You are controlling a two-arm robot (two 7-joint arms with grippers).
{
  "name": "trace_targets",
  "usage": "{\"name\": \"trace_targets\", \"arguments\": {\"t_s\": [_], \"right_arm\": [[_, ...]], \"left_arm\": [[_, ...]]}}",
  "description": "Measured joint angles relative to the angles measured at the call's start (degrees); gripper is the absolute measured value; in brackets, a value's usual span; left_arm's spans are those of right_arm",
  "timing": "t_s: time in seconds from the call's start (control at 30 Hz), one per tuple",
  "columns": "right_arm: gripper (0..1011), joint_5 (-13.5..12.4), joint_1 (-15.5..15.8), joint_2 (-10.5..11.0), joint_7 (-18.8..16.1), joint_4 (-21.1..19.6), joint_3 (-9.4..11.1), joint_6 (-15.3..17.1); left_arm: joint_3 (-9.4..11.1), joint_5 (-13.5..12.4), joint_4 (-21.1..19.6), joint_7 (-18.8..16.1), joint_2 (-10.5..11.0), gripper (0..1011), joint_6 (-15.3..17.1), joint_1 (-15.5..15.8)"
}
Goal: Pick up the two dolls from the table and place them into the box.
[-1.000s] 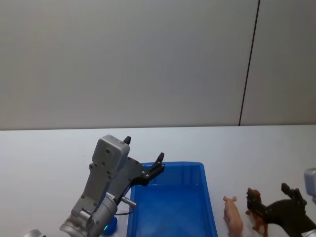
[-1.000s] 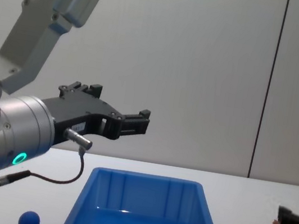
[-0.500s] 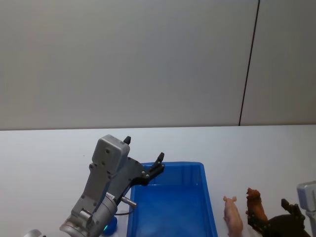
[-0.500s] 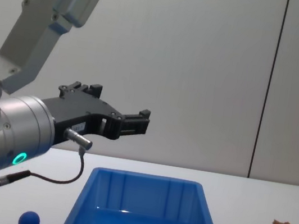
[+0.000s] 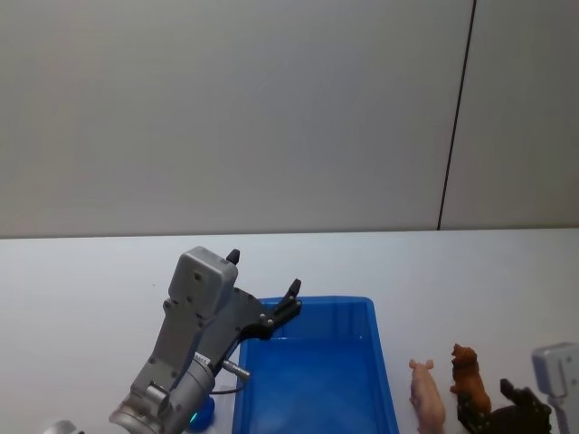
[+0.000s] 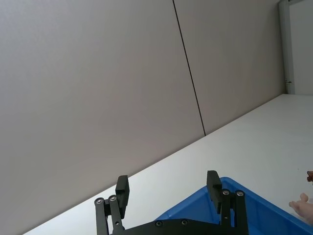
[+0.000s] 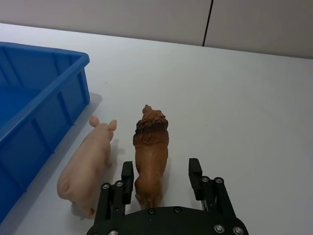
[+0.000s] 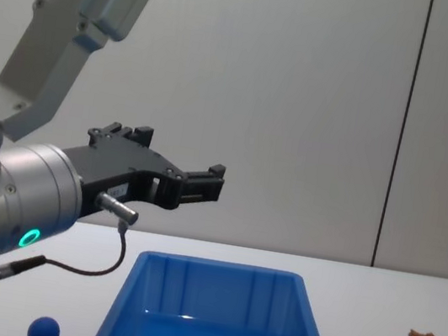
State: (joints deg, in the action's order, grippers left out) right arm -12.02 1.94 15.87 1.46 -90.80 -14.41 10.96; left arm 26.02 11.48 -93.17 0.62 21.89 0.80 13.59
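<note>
The brown lion doll (image 7: 151, 142) and the pink pig doll (image 7: 88, 166) stand side by side on the white table (image 7: 254, 112), just right of the blue box (image 7: 34, 98). My right gripper (image 7: 161, 175) is open, and its fingers straddle the lion's hind end. The head view shows the pig (image 5: 427, 394), the lion (image 5: 468, 382) and the right gripper (image 5: 496, 411) low at the right. My left gripper (image 5: 264, 273) hangs open and empty above the far left corner of the box (image 5: 312, 371). The chest view has the left gripper (image 8: 179, 154) well above the box rim (image 8: 221, 266).
A small blue round-topped object (image 8: 45, 330) sits on the table left of the box, under my left arm. The table stretches bare behind and right of the dolls. A grey wall with a dark vertical seam (image 5: 455, 117) closes the back.
My right gripper has come down almost straight, from above the lion to around its hind end. The left arm, the dolls and the box have stayed still.
</note>
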Motion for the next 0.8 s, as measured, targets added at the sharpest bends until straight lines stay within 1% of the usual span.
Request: {"name": "trace_targets", "arguments": {"t_s": [0.07, 0.1, 0.2, 0.23, 0.27, 0.33, 0.47, 0.6, 0.8], "right_arm": [[671, 0.09, -0.09, -0.1, -0.11, 0.29, -0.02, 0.07], [622, 0.13, -0.17, -0.17, -0.17, 0.46, -0.03, 0.1], [530, 0.35, -0.35, -0.35, -0.41, 0.85, -0.07, 0.23], [485, 0.43, -0.4, -0.44, -0.51, 0.98, -0.1, 0.28], [485, 0.43, -0.4, -0.44, -0.51, 0.98, -0.1, 0.28], [404, 0.6, -0.48, -0.53, -0.66, 1.01, -0.12, 0.3], [305, 0.97, -0.5, -0.63, -0.9, 0.76, -0.18, 0.31], [299, 1.45, -0.42, -0.65, -1.12, -0.41, -0.22, 0.15], [299, 2.5, -0.25, -0.57, -1.6, -3.36, -0.26, -0.53]], "left_arm": [[0.0, 0.0, 0.0, 0.0, 0.0, 1001, 0.0, 0.0], [0.0, 0.0, 0.0, 0.0, 0.0, 1002, 0.0, 0.0], [0.0, 0.0, 0.0, 0.0, 0.0, 1001, 0.0, 0.0], [0.0, 0.0, 0.0, 0.0, 0.0, 1001, 0.0, 0.0], [0.0, 0.0, 0.0, 0.0, 0.0, 1001, 0.0, 0.0], [0.0, 0.0, 0.0, 0.0, 0.0, 1001, 0.0, 0.0], [0.0, 0.0, 0.0, 0.0, 0.0, 1001, 0.0, 0.0], [0.0, 0.0, 0.0, 0.0, 0.0, 1001, 0.0, 0.0], [0.0, 0.0, 0.0, 0.0, 0.0, 1001, 0.0, 0.0]]}}
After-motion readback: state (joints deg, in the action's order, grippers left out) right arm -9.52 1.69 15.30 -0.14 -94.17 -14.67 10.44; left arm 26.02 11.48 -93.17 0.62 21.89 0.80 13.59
